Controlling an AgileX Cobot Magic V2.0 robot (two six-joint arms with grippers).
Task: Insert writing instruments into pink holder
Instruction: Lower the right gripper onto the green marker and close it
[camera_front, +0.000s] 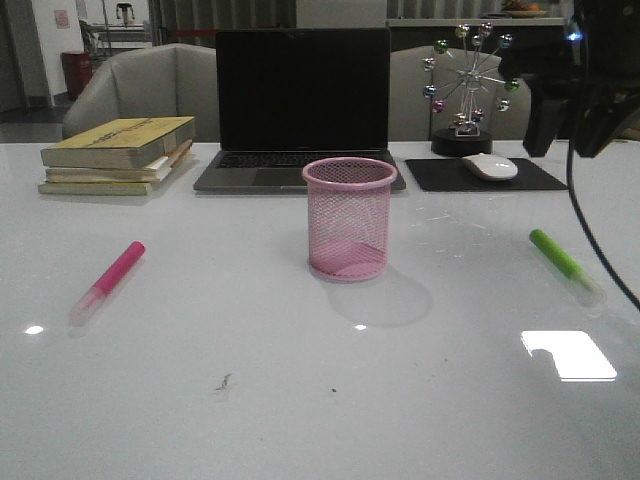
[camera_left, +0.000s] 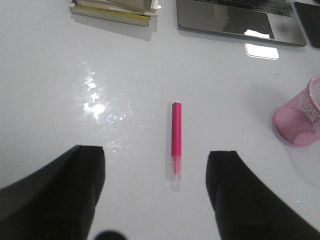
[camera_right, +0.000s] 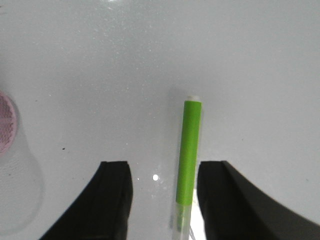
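A white bench (camera_front: 300, 400) stretches wide and mostly bare toward the camera, its far edge lined by a dark laptop (camera_front: 302, 105), a stack of books (camera_front: 118, 155) at far left, and a black mouse pad (camera_front: 485, 175) carrying a white mouse (camera_front: 490, 167) at right. The pink holder (camera_front: 350, 218) stands upright at the middle, just in front of the laptop, open room on either side. Well apart to its left, the pink highlighter (camera_front: 108, 281) lies flat, its clear cap toward the near edge; well apart to the right lies the green highlighter (camera_front: 566, 265), close to the bench's right side. The left end effector (camera_left: 155, 192) hangs over the pink highlighter with its fingers spread wide, holding nothing. The right end effector (camera_right: 165, 195) is likewise spread open and empty, the green highlighter's capped end lying between its fingers, closer to one of them.
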